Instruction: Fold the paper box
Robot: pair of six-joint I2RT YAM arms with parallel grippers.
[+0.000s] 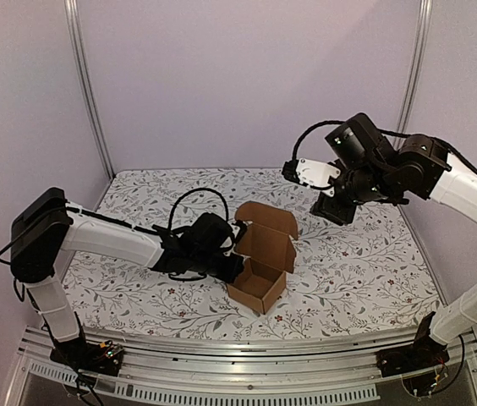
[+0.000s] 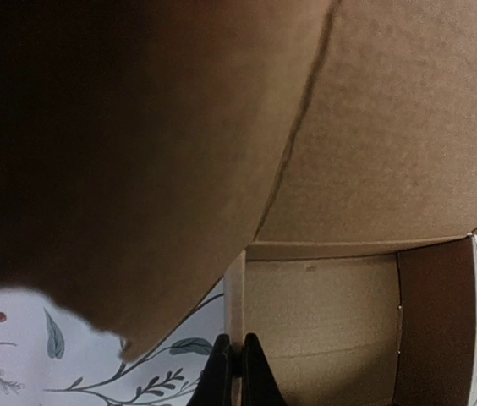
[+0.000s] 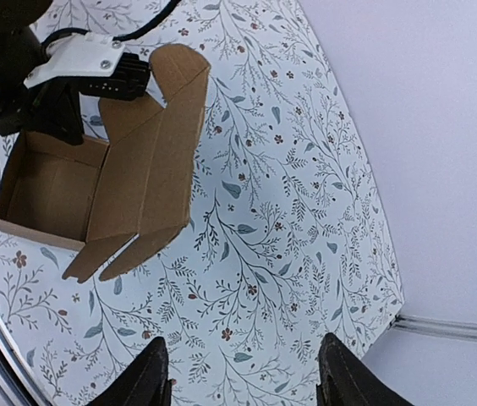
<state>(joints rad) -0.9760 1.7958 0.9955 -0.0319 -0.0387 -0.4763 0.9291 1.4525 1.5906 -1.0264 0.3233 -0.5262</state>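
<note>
The paper box (image 1: 260, 258) stands mid-table as an open brown carton, its lid (image 1: 268, 222) tilted up and back with the side flaps spread. My left gripper (image 1: 237, 264) is at the box's left wall. In the left wrist view its jaws (image 2: 238, 351) are shut on that wall's thin edge, with the box interior (image 2: 348, 321) to the right and the lid filling the top. My right gripper (image 1: 293, 172) hangs above the table behind and right of the box. It is open (image 3: 243, 355) with nothing between its fingers, and the box (image 3: 52, 190) lies well away from them.
A floral cloth (image 1: 357, 271) covers the table. Metal frame posts (image 1: 86, 85) (image 1: 413, 68) rise at the back corners, with pale walls behind. A metal rail (image 1: 247, 355) with the arm bases runs along the near edge.
</note>
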